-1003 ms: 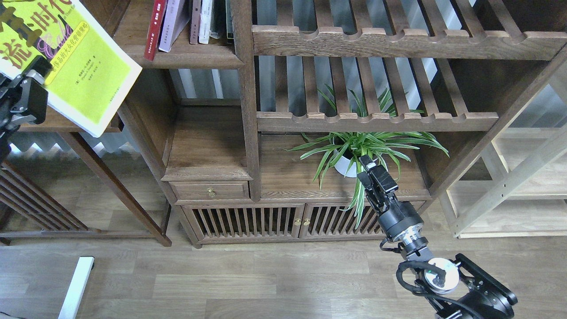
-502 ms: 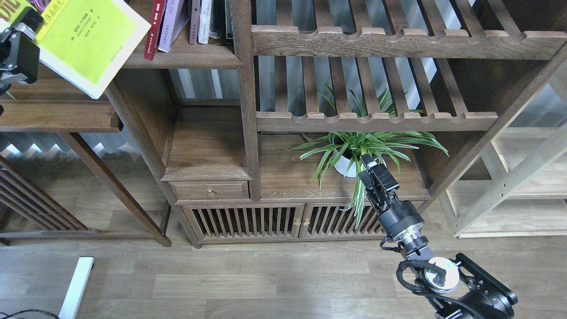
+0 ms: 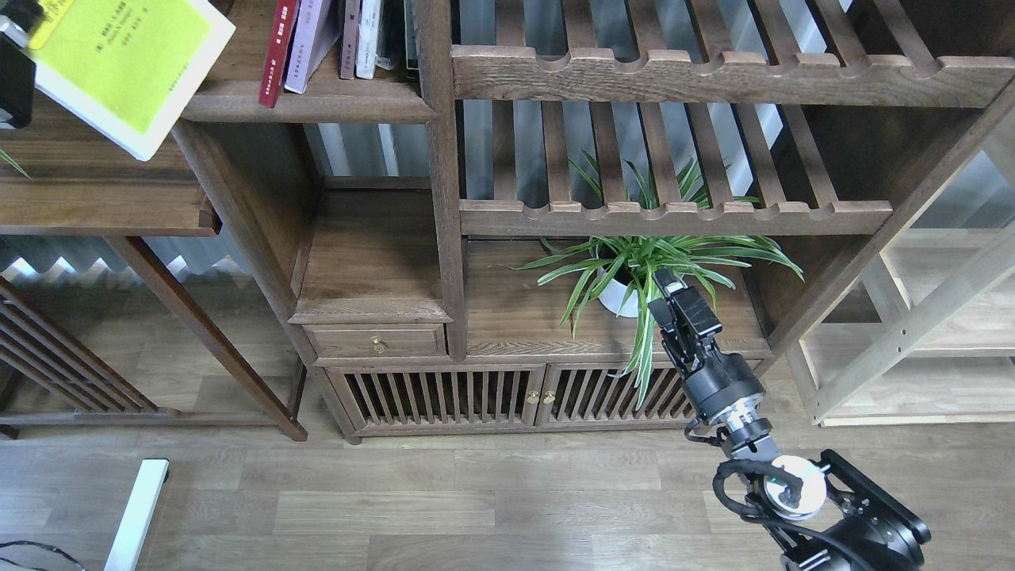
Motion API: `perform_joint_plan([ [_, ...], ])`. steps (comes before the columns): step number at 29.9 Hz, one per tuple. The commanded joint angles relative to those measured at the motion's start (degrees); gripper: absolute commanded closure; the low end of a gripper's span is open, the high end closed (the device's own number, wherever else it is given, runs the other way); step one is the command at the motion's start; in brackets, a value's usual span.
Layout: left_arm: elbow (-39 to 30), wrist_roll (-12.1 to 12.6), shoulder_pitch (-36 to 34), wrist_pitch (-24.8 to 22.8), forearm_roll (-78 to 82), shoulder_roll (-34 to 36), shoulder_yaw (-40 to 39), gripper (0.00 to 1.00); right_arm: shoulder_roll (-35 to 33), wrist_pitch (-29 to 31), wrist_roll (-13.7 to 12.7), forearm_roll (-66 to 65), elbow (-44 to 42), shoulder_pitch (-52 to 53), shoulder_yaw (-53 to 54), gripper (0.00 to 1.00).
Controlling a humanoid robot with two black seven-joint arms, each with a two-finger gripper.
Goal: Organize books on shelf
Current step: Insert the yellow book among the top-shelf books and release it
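My left gripper (image 3: pixel 17 47) shows only as a black part at the top left edge. It is shut on the large yellow-green book (image 3: pixel 127 63) and holds it tilted in the air, just left of the shelf (image 3: pixel 317 101). The shelf is a solid dark-brown board with a rounded lip. On it a red-spined book (image 3: pixel 277 49) and a pale book (image 3: pixel 311 40) lean to the right, beside thin brown, white and dark-spined books (image 3: pixel 363 36). My right gripper (image 3: pixel 680 295) is low at the right, empty, its fingers together, in front of the plant.
A potted spider plant (image 3: pixel 634 270) stands on the lower cabinet top (image 3: pixel 523 317). Slatted shelves with scalloped rails (image 3: pixel 714 75) fill the upper right. A dark side table (image 3: pixel 103 198) sits under the held book. A thick post (image 3: pixel 440 159) bounds the shelf's right side.
My left gripper has carried the yellow-green book up and to the left, partly out of view. My right gripper has shifted slightly to the right.
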Motion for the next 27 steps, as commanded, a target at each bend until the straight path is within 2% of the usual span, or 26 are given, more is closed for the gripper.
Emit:
perform_joint_plan([
  [1, 2.51, -0.01, -3.37, 0.00, 0.09, 1.74, 2.48, 0.98, -0.07, 0.00, 0.03, 0.00, 0.17, -0.01, -0.02, 0.19],
  [8, 7.96, -0.01, -8.91, 1.18, 0.09, 5.88, 6.96, 0.97, -0.25, 0.00, 0.03, 0.00, 0.69, -0.01, 0.25, 0.19],
  [15, 12.09, -0.01, -10.76, 2.16, 0.09, 6.41, 8.11, 0.97, -0.25, 0.00, -0.14, 0.00, 0.78, 0.08, 1.22, 0.19],
  [20, 16.23, -0.01, -15.76, 2.95, 0.18, 6.50, 11.35, 0.97, -0.25, 0.00, -0.14, 0.00, 0.78, 0.08, 1.22, 0.19],
  [27, 20.53, -0.01, -24.29, 9.79, 0.18, 6.59, 19.87, 0.97, -0.34, 0.00, -0.14, 0.09, 1.22, -0.01, 1.39, 0.19],
])
